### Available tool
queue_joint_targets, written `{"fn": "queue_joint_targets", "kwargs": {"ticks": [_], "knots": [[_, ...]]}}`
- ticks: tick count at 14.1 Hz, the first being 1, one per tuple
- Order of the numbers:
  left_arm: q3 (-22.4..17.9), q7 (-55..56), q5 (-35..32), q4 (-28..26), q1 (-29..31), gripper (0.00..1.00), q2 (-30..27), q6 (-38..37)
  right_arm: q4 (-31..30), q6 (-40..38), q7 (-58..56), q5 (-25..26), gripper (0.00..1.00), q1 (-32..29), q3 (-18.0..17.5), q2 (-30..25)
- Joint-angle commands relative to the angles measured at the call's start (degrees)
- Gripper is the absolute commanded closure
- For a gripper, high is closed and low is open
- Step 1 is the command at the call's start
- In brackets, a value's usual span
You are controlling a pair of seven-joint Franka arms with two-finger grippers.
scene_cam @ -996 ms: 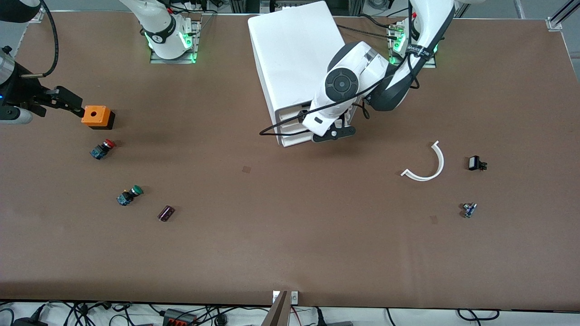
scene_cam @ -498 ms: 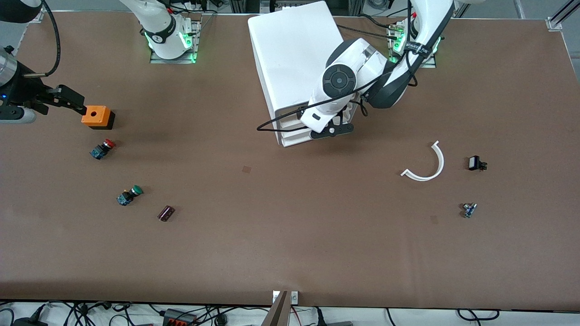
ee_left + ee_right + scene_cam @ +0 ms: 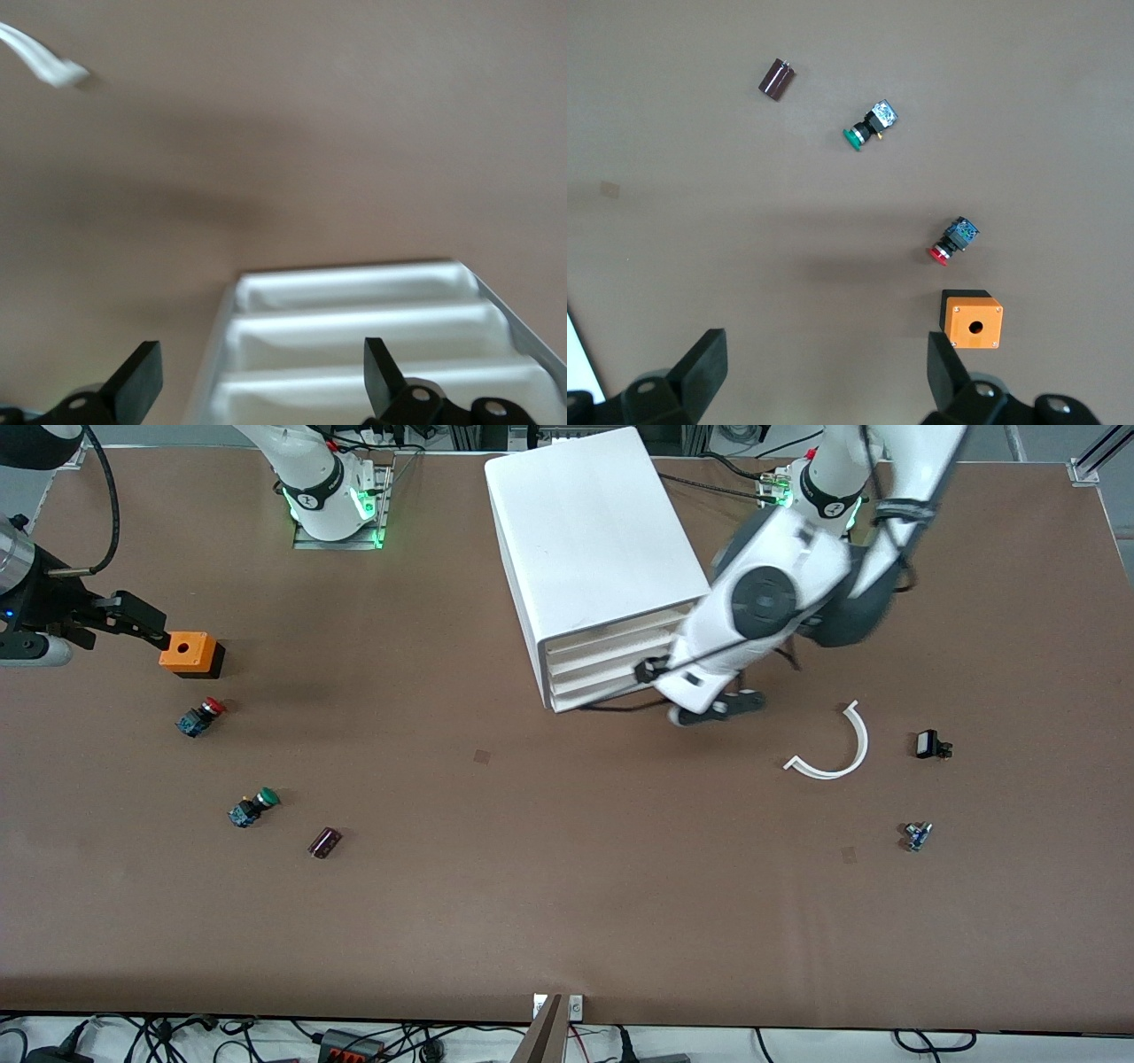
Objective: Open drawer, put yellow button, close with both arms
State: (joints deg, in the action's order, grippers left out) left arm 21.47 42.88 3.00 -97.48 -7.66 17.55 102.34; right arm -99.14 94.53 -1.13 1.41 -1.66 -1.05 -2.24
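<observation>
The white cabinet stands between the arm bases, with its stacked drawer fronts flush and facing the front camera. My left gripper hovers open and empty just off the cabinet's front corner, toward the left arm's end. In the left wrist view the drawer fronts lie between and past its open fingers. My right gripper waits open beside an orange box; it is also open and empty in the right wrist view. The yellow button is that orange box.
A red-capped button, a green-capped button and a dark cylinder lie near the right arm's end. A white curved strip, a small black part and a small bluish part lie near the left arm's end.
My left arm has swung away from the drawer fronts toward the left arm's end of the table, uncovering the cabinet's front. The right arm has stayed put.
</observation>
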Motion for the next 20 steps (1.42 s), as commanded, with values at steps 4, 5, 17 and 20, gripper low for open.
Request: {"fn": "queue_joint_targets", "kwargs": {"ticks": [4,5,17,20], "knots": [[0.41,-5.15,-14.25,10.27,3.86,0.0,-2.7,-12.5,-0.71,0.04,-0.98,0.79,0.0,-0.54,-0.7,-0.93],[0.59,-7.61,-14.17,12.3,5.62,0.0,-2.61,-14.0,-0.79,-0.05,-0.98,0.79,0.0,-0.54,-0.7,-0.93],[-0.63,-33.79,-10.84,19.35,16.27,0.0,-3.13,-20.87,-0.71,-0.31,-1.16,0.88,0.0,-0.45,-0.97,-1.1],[-12.1,-46.97,-1.8,11.3,13.22,0.0,-9.08,-17.29,-0.71,-0.31,-1.16,0.88,0.0,-0.45,-0.97,-1.1]]}}
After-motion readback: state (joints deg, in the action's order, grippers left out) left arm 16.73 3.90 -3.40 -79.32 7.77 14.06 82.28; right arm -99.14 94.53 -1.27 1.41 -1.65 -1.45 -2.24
